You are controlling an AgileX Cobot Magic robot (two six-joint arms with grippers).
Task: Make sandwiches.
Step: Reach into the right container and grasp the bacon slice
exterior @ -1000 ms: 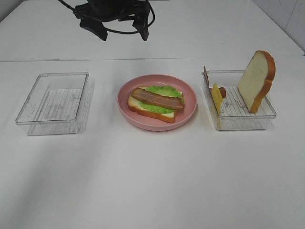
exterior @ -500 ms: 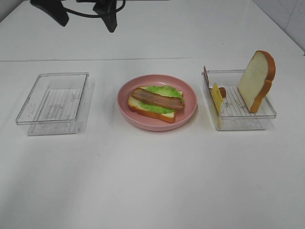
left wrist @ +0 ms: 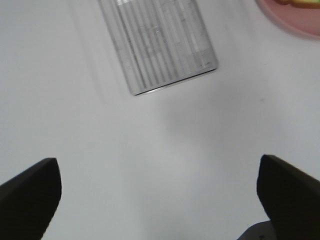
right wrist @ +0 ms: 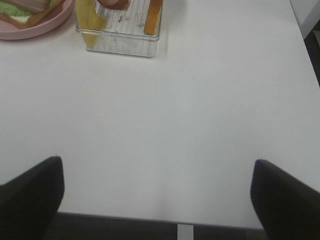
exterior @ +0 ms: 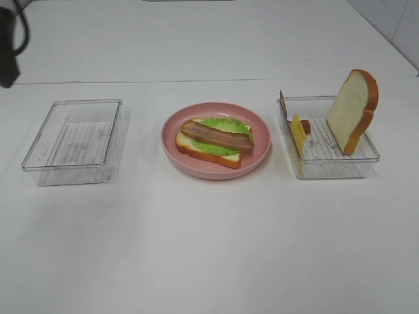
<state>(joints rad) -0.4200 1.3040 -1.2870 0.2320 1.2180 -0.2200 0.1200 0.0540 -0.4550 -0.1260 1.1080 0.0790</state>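
Note:
The sandwich stack (exterior: 214, 142) lies on the pink plate (exterior: 262, 140) at the table's middle: a bread slice, a green lettuce leaf and a brown bacon strip on top. It also shows in the right wrist view (right wrist: 22, 10). A second bread slice (exterior: 352, 111) stands upright in the right clear tray (exterior: 334, 167), with a yellow cheese slice (exterior: 298, 134) and bacon (exterior: 283, 104) at its left end. My left gripper (left wrist: 160, 200) is open and empty, high above the table near the left tray (left wrist: 160, 45). My right gripper (right wrist: 157, 200) is open and empty over the table near the right tray.
The left clear tray (exterior: 72, 140) holds nothing. A dark part of the left arm (exterior: 6, 49) shows at the far left edge of the high view. The table's front edge (right wrist: 175, 222) shows at the bottom of the right wrist view.
The left arm has swung from above the back middle of the table to the far left edge of the high view. The food and trays have not moved.

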